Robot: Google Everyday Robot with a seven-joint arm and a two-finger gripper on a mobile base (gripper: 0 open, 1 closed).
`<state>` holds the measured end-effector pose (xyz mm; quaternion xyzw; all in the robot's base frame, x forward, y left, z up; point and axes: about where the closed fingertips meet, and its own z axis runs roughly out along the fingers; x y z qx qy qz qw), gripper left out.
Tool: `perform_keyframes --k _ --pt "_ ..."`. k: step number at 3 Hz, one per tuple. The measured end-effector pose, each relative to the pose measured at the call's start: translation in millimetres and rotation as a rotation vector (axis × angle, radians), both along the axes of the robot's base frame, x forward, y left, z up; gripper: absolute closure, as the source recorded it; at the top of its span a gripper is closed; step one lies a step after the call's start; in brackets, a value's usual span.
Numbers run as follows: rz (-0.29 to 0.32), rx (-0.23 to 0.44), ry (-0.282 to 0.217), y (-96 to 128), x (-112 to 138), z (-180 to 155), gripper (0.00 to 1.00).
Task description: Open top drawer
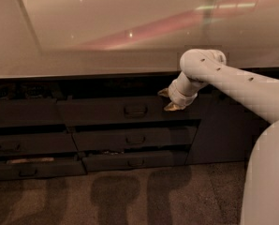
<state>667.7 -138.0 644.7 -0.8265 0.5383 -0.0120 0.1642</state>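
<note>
The top drawer (pixel 106 112) is the wide dark grey front just under the counter, with a small black loop handle (pixel 135 110) at its centre. A dark gap shows above its top edge; I cannot see inside it. My gripper (pixel 167 100) is at the right part of this drawer front, a little right of the handle and level with the drawer's top edge. Its two tan fingertips (pixel 172 107) stand apart, one above the other, gripping the drawer front's top edge. The white arm reaches in from the right.
A pale glossy countertop (pixel 106 41) overhangs the drawers. Two shallower dark drawers (pixel 135 139) lie below the top one, and more drawers (pixel 22 146) stand at the left. A dark cabinet panel (pixel 219 130) is at the right. Speckled floor (pixel 130 196) lies in front.
</note>
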Motion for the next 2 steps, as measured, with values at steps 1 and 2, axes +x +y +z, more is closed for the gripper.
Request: perform_keyframes --k 1,2 --pt "0.000 0.000 0.000 0.0 0.0 7.5 1.00" --pt "0.000 0.000 0.000 -0.1 0.0 13.2 1.00"
